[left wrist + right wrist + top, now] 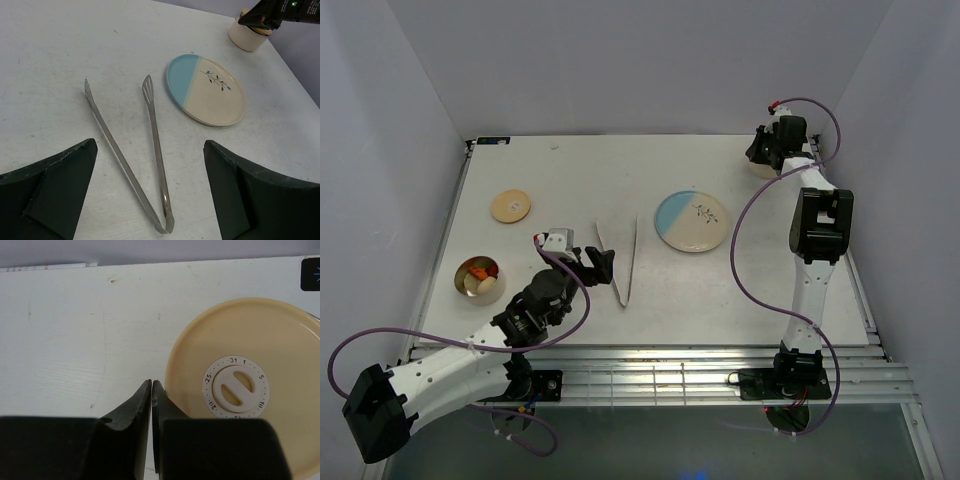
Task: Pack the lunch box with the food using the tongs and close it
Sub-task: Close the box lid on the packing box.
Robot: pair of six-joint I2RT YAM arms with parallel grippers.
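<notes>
Two arms are in view over a white tabletop (570, 180).

Left pincer (600, 262): released, fingers (60, 190) spread wide. It sits at the near end of the tongs (155, 145), grasping nothing. In the left wrist view the fingers stand on either side of the tongs' joined end, and no contact with the metal shows.

Right pincer (152, 390): clenched, tips pressed together on nothing. It is at the far right corner of the tabletop, just beside a lidded cream tub (250, 340). The tub's lid carries a white date dial (235, 386).

Tongs: slim and silver, lying flat near the middle of the tabletop. The V opens away from the arm bases, and both slotted tips rest on the surface, apart from each other.

Food (480, 275): orange-red and pale pieces lie inside an open round lunch box (460, 285) at the near left, well apart from the tongs.

Loose lid (510, 205): cream, round, flat on the tabletop beyond the lunch box.

Plate (692, 221): part blue, part cream, with a sprig motif. It lies to the right of the tongs, near them but not touching.
</notes>
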